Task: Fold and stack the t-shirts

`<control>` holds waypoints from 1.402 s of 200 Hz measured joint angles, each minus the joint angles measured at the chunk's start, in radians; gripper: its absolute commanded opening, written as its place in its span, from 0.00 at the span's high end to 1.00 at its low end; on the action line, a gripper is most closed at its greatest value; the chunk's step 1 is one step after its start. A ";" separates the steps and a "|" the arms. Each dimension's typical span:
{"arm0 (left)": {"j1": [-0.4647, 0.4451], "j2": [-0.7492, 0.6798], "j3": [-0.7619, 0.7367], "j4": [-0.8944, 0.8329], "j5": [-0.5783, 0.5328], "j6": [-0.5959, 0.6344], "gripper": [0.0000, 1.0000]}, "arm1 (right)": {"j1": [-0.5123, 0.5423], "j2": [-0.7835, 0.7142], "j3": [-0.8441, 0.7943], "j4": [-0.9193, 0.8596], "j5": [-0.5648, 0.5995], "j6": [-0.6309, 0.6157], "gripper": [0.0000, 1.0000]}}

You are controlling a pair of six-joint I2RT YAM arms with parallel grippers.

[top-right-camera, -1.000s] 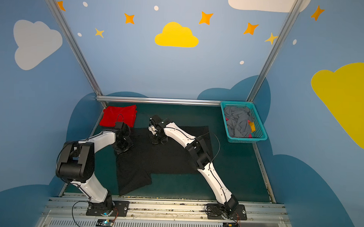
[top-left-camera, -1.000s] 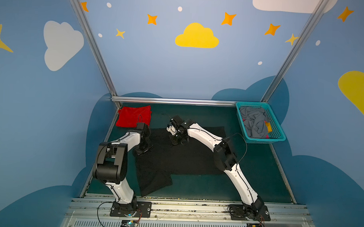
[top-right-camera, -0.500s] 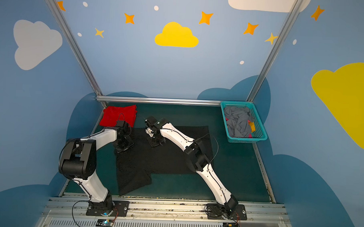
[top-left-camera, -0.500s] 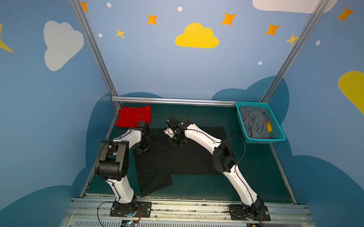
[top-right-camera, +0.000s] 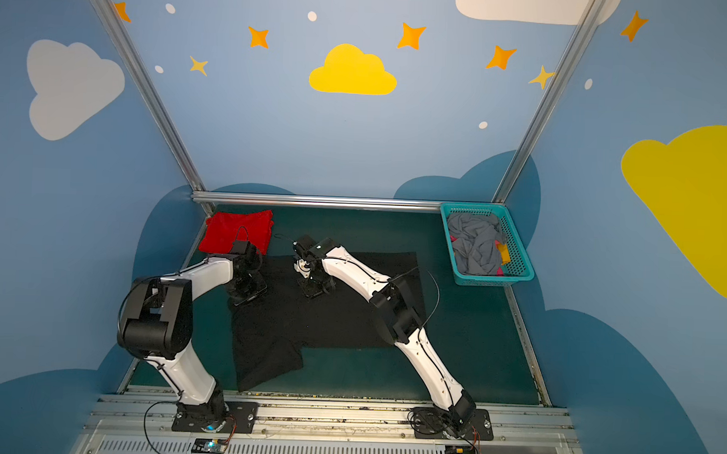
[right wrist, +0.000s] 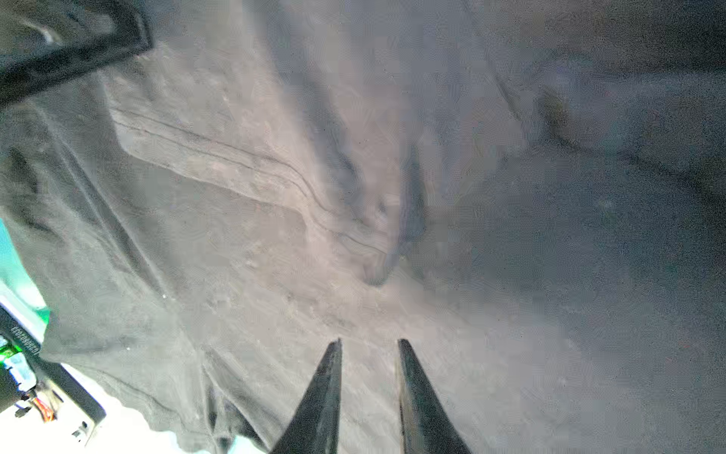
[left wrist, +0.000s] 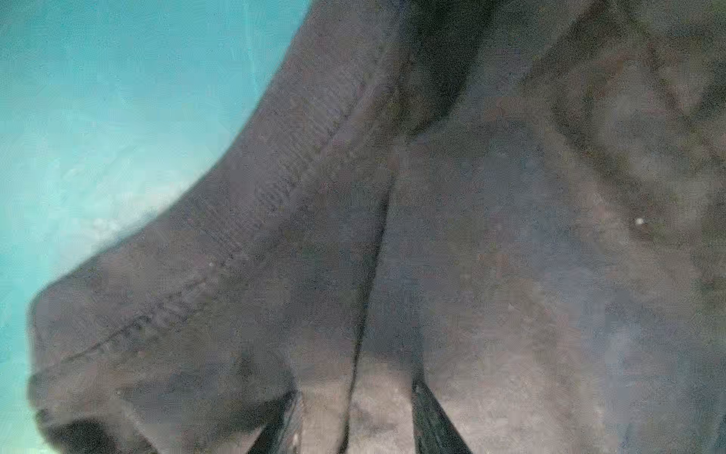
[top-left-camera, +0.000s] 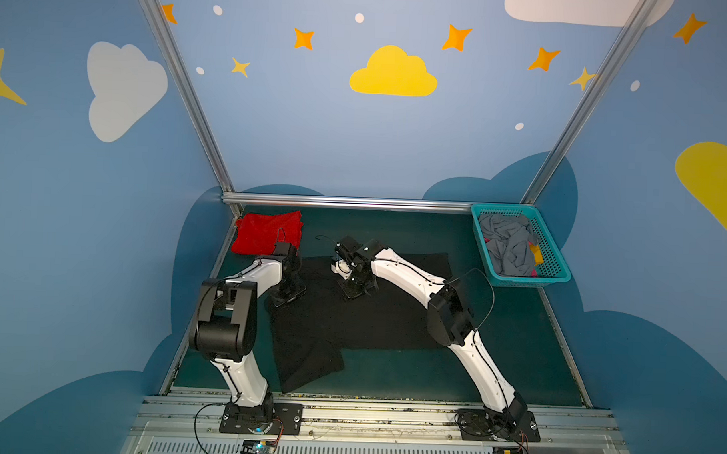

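The black t-shirt (top-left-camera: 383,320) (top-right-camera: 342,314) lies spread on the green table, with one flap reaching toward the front left; no print shows. The red t-shirt (top-left-camera: 266,233) (top-right-camera: 237,232) lies folded in the back left corner. My left gripper (top-left-camera: 288,296) (top-right-camera: 249,292) points down on the black shirt's back left part. In the left wrist view that gripper (left wrist: 355,393) has its fingers apart, with a crease of the cloth running between them. My right gripper (top-left-camera: 355,288) (top-right-camera: 316,288) stands on the shirt's back middle. This gripper (right wrist: 369,342) is slightly open over flat cloth.
A teal mesh basket (top-left-camera: 556,268) (top-right-camera: 518,266) stands at the back right with grey cloth (top-left-camera: 506,245) in it. A metal rail (top-left-camera: 346,201) closes the back edge. Bare green table (top-left-camera: 431,376) lies in front of the shirt.
My right gripper has shifted slightly left over the black shirt and its jaws have parted. The left arm has barely moved.
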 measured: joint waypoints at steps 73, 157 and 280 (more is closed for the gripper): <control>-0.004 -0.002 -0.004 0.000 -0.010 -0.008 0.79 | -0.026 -0.066 -0.084 0.056 -0.013 0.018 0.73; -0.011 0.011 0.013 -0.009 -0.007 -0.003 0.93 | -0.026 -0.072 -0.134 0.084 -0.026 0.033 0.74; -0.017 -0.003 0.072 -0.080 -0.018 0.031 0.95 | -0.026 -0.099 -0.169 0.104 -0.028 0.035 0.74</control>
